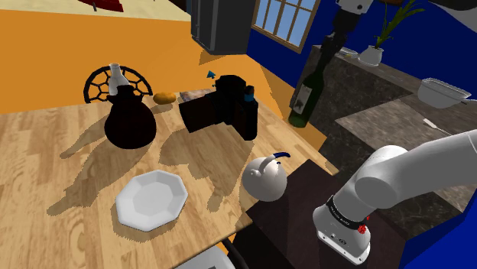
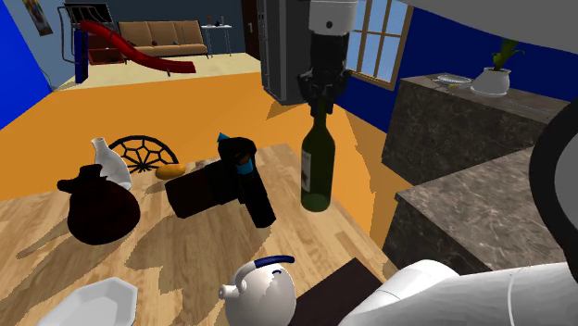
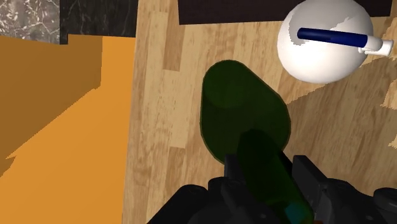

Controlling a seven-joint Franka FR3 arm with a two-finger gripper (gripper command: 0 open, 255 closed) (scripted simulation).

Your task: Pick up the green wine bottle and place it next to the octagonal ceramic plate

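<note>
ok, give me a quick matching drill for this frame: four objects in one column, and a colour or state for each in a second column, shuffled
Things:
1. green wine bottle
2. octagonal plate
3. teapot
4. camera

States:
A. white and round, with a blue handle
B. black with blue parts
C. neck clasped by the gripper
D. white, lying flat with nothing on it

Pairs: 1-C, 2-D, 3-A, 4-B
</note>
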